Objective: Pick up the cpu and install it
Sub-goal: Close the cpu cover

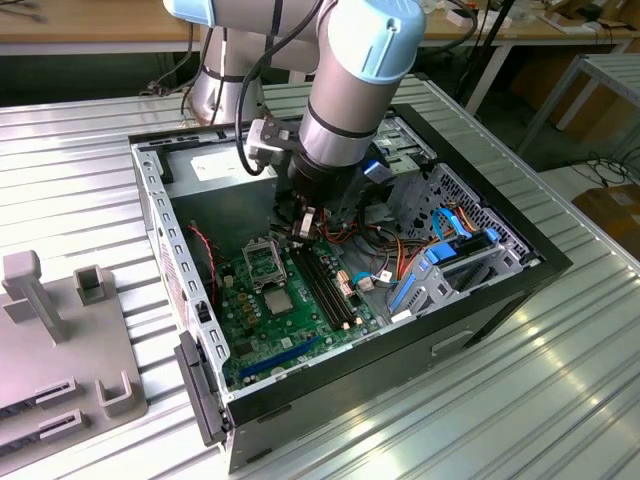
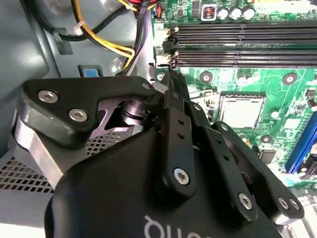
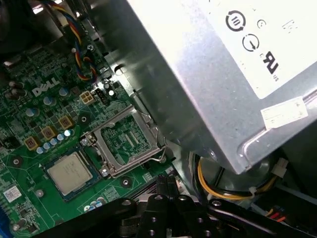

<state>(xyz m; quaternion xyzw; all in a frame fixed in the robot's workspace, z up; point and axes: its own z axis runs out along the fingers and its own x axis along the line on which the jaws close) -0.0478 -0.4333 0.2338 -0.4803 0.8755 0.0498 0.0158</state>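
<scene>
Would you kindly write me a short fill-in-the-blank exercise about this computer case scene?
1. The cpu lies on the ___ circuit board.
2. It sits ___ the socket, not inside it.
3. The gripper holds ___.
4. The long memory slots are ___ in colour.
Missing words: green; beside; nothing; black.

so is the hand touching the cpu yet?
Apart. In the first wrist view, bare motherboard separates the hand from the cpu.
</scene>
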